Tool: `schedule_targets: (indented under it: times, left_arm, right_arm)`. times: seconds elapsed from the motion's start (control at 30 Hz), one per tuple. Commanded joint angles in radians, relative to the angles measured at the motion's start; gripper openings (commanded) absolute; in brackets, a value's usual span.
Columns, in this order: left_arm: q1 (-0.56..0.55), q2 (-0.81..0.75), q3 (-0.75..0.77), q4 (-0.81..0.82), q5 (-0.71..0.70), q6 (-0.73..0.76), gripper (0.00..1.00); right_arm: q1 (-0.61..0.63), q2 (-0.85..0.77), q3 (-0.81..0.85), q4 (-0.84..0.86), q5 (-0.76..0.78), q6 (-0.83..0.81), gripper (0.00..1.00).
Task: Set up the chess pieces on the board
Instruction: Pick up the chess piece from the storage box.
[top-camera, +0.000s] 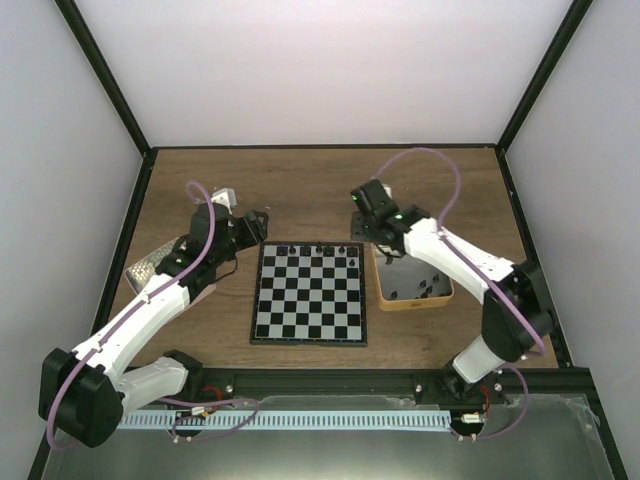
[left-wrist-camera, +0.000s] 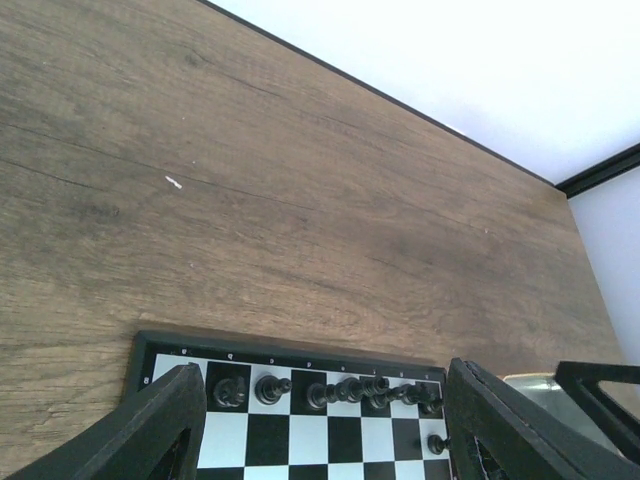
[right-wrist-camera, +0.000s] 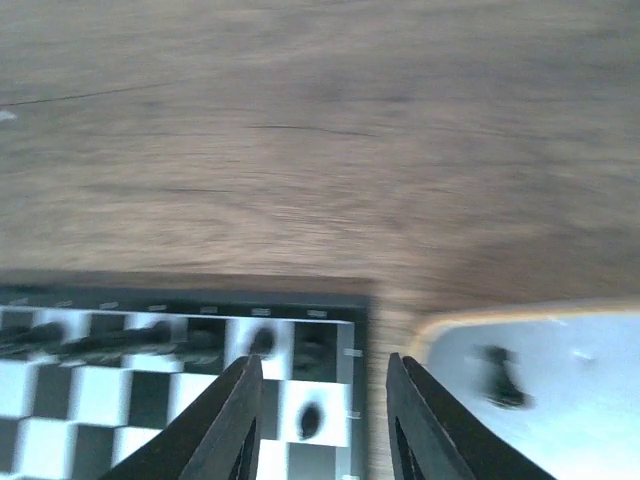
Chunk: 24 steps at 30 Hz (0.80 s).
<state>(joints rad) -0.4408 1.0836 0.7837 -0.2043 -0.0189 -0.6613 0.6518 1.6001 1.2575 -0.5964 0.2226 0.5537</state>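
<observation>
- Squarely in the middle of the desk (top-camera: 300, 190) lies the board (top-camera: 308, 310): a flat square of black and pale silver-grey checks, eight by eight, inside a thin black rim.
- One board and one tan-sided tin (top-camera: 412, 303) are in view, the tin just beside the board's right edge.
- The chess pieces (left-wrist-camera: 345, 389) are tiny and black, each narrower than a single square; they stand along the board's far row.
- Counted in the left wrist view, about seven stand in that row — the middle ones overlap, so the number is not certain.
- One lone piece (left-wrist-camera: 436, 443) stands in the second row, by the right edge.
- A few more dark pieces lie inside the tin; the top view shows at least three, and the right wrist view shows one, blurred.
- The left gripper (left-wrist-camera: 325, 370) hangs near the board's far left corner, its fingers spread wide with nothing between them.
- The right gripper (right-wrist-camera: 322, 362) sits over the board's far right corner, fingers partly apart and pinching nothing — a piece stands on a pale square below the gap.
</observation>
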Motion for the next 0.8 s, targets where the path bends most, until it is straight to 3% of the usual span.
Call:
schedule_targets:
  times: [0.0,0.23,0.43,0.77]
  left_arm:
    - [0.005,0.009,0.026,0.014,0.014,0.005,0.68]
    - [0.005,0.027,0.053,0.005,0.000,0.019,0.68]
    - [0.005,0.021,0.064,-0.004,-0.001,0.031,0.68]
    - [0.006,0.027,0.057,-0.005,0.014,0.020,0.68]
  right_arm:
    - [-0.099,-0.108,-0.147,-0.002,0.078,0.083,0.37]
    - [-0.236,-0.154,-0.337,0.090,-0.073,0.047,0.42]
    - [-0.245,-0.046,-0.337,0.123,-0.109,0.001,0.42]
    - [-0.245,0.050,-0.333,0.159,-0.103,-0.025,0.27]
